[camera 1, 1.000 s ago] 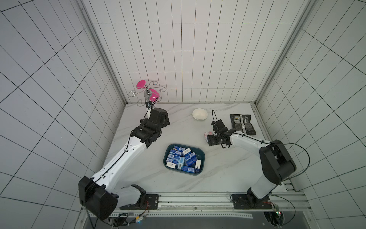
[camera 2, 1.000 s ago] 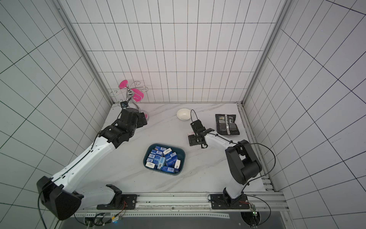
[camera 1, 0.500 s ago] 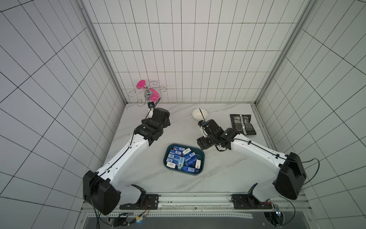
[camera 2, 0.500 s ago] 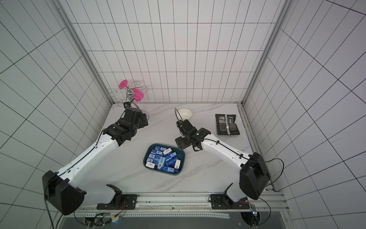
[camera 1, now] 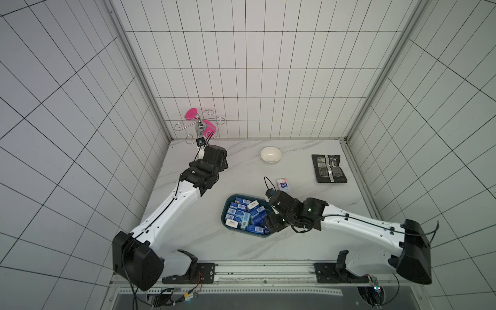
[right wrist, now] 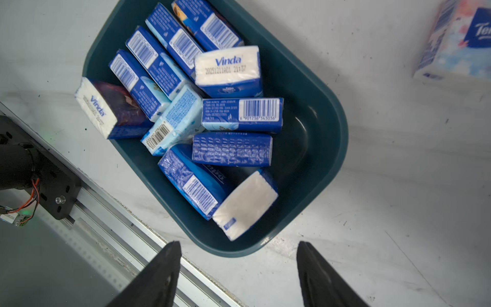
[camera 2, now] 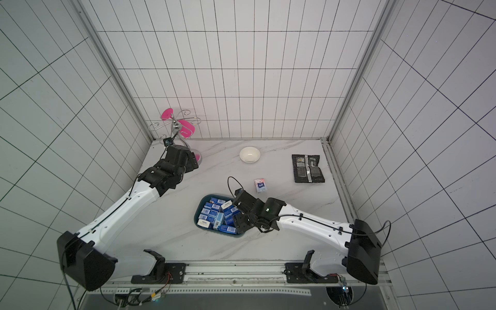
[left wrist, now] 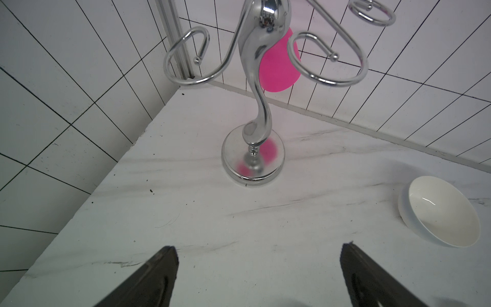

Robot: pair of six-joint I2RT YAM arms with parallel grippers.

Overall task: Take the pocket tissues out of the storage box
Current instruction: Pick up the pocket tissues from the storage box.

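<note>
Just ahead of the right gripper (right wrist: pixel 237 245), spread wide and empty: the teal storage box (right wrist: pixel 328 148), heaped with blue Vinda pocket tissues (right wrist: pixel 233 148). Farther off on the counter (right wrist: pixel 372 212): one pinkish-white tissue pack (right wrist: pixel 457 45). Before the left gripper (left wrist: pixel 259 249), likewise spread and empty: a chrome hook stand (left wrist: pixel 253 159).

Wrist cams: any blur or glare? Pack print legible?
Right wrist view: sharp, evenly lit; print and barcodes on the pocket tissues in the storage box are legible, the loose pack at the frame edge is cropped and slightly soft. Left wrist view: bright specular glare and pink reflections on the chrome stand; small highlight in the white bowl; near fingers out of focus.
</note>
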